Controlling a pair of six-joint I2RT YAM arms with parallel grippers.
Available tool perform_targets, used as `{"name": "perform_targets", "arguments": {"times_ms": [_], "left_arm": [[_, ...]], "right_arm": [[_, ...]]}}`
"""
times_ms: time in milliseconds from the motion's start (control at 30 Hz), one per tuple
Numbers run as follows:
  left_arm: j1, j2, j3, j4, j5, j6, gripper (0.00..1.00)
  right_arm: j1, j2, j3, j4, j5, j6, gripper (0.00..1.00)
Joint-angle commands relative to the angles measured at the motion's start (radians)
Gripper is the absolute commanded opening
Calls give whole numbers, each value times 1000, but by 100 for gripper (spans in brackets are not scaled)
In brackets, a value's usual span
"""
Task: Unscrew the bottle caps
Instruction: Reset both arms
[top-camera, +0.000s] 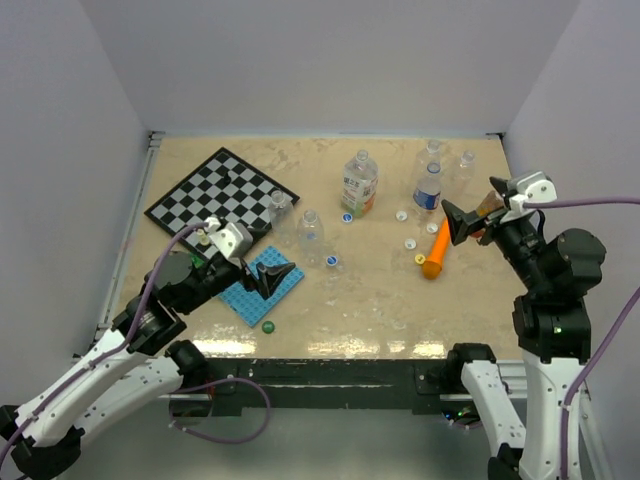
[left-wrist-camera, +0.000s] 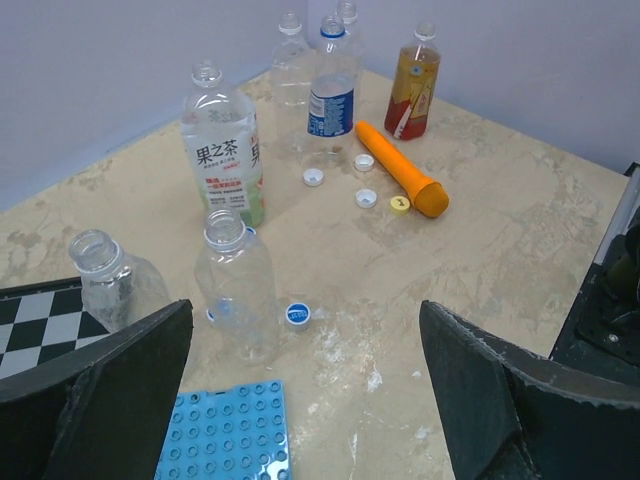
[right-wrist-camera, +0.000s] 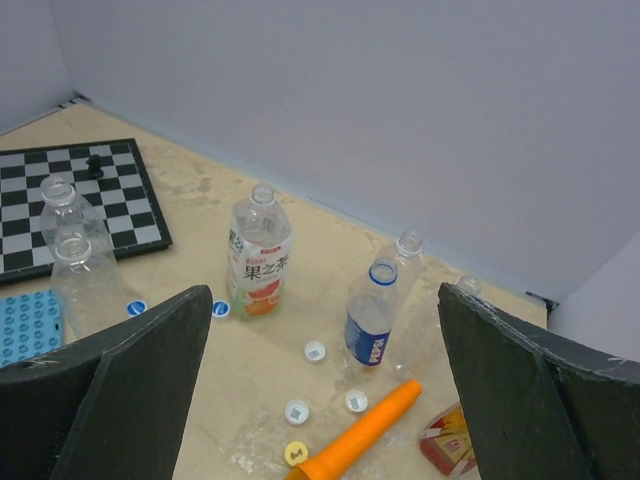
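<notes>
Both hands are hanging released and empty, the left hand (top-camera: 272, 277) near-left, the right hand (top-camera: 457, 224) at the right. Loose caps (left-wrist-camera: 297, 313) are lying on the bench (top-camera: 380, 310) among bottles (left-wrist-camera: 236, 290) showing open necks. The task is looking nearly done, though I cannot tell whether the brown bottle (left-wrist-camera: 414, 75) is capped.

A blue cap (left-wrist-camera: 297, 314) lies at 3 o'clock of an open clear bottle (left-wrist-camera: 235, 285), between the spread jaws of the left gripper (left-wrist-camera: 303, 340) (white caps (left-wrist-camera: 314, 177) at 12 o'clock, near an orange toy (left-wrist-camera: 400, 180)).

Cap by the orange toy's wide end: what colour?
Yellow cap; clearest in the left wrist view.
</notes>
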Motion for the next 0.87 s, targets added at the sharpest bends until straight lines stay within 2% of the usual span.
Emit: {"name": "perform_targets", "arguments": {"times_ms": [0,467,833], "left_arm": [[6,1,69,-72,-67,-52,100],[6,64,218,-146,-130,-35,100],[6,60,206,-144,-147,-60,100]], "right_arm": [[-12,-30,-4,30,3,36,98],[-12,-79,3,56,242,192,98],[-13,-73,36,40,264,177,98]]}}
